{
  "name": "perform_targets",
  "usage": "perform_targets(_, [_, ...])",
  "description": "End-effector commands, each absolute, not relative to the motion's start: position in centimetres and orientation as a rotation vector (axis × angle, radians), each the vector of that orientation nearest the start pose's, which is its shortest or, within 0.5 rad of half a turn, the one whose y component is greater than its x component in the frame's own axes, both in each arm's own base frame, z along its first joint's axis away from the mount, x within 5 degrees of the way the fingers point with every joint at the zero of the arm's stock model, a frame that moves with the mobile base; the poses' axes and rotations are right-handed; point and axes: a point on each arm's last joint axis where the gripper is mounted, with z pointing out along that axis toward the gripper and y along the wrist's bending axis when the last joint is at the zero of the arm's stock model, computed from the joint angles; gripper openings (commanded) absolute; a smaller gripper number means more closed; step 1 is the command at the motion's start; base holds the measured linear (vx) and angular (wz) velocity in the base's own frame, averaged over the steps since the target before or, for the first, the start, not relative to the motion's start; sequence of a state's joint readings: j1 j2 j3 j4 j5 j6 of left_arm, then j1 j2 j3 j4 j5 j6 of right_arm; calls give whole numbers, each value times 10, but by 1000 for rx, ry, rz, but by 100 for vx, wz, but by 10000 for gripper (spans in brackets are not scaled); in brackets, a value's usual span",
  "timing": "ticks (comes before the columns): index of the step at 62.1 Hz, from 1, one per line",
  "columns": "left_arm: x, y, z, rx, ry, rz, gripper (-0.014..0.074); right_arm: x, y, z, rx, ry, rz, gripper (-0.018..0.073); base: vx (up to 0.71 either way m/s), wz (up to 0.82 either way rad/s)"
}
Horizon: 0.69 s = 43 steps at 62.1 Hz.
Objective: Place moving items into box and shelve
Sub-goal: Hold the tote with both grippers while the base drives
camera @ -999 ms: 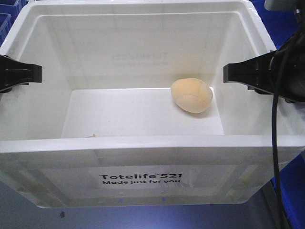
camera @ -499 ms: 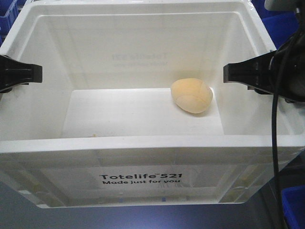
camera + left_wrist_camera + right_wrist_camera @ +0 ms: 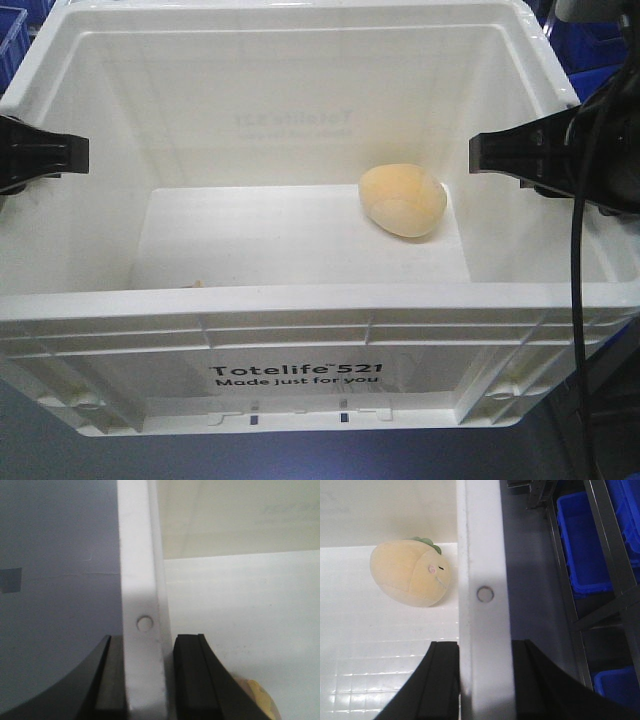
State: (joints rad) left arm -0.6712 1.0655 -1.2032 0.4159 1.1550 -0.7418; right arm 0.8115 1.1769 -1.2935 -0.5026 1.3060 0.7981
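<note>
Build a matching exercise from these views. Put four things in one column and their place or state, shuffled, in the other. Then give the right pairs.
Column one
1. plush toy
2. left gripper
3. right gripper
4. blue bins

Column two
A. outside the box
B. clamped on the box's right wall
C. lying on the box's floor
D. clamped on the box's left wall

Pairs: 1-C, 2-D, 3-B, 4-A
</note>
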Motion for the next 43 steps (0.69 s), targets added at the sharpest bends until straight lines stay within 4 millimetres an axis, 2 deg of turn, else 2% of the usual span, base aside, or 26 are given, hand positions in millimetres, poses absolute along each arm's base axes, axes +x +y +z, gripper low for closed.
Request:
perform_targets(1, [170,-96,424,17,2208,-237,94,171,114,422,-44,2342,-8,1,27,7])
perform_targets(22, [170,-96,424,17,2208,-237,94,171,114,422,-44,2342,-8,1,23,19])
perform_targets(43, [170,-96,424,17,2208,-237,94,171,114,422,-44,2342,-8,1,17,48])
